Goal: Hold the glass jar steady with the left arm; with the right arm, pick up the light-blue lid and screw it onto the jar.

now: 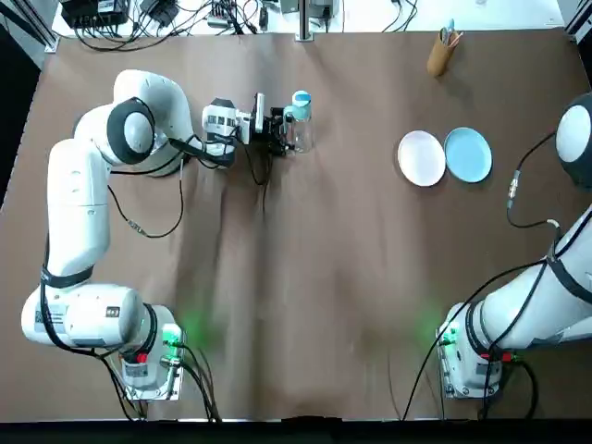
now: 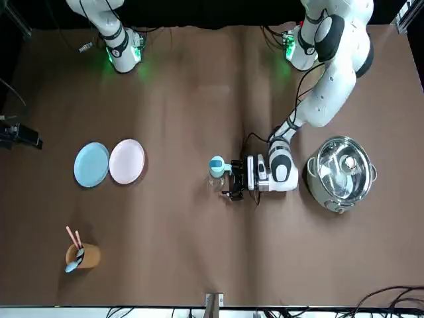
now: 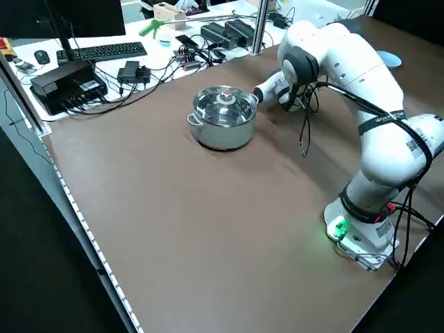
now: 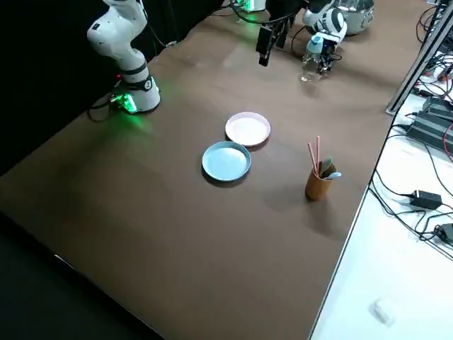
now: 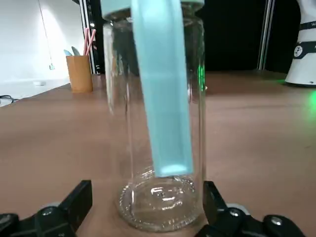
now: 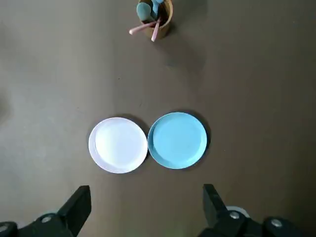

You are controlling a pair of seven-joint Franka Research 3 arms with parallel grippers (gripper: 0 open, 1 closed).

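- The clear glass jar point(image 5: 118, 123) stands upright between the left gripper's point(image 1: 278, 130) fingers, where a squeeze would stop it turning. The light-blue lid point(image 1: 302, 98) already sits on its mouth.
- Those fingers are spread, one close beside the jar's base and the other clear of it, clamping nothing.
- The right gripper point(image 6: 145, 193) hangs empty and wide apart above a white round plate point(image 6: 118, 144) and a light-blue round plate point(image 6: 177, 140), far from the jar.

Lidded steel pot point(image 3: 223, 118) sits on the table point(image 3: 173, 229) beside the left arm point(image 3: 347, 62)
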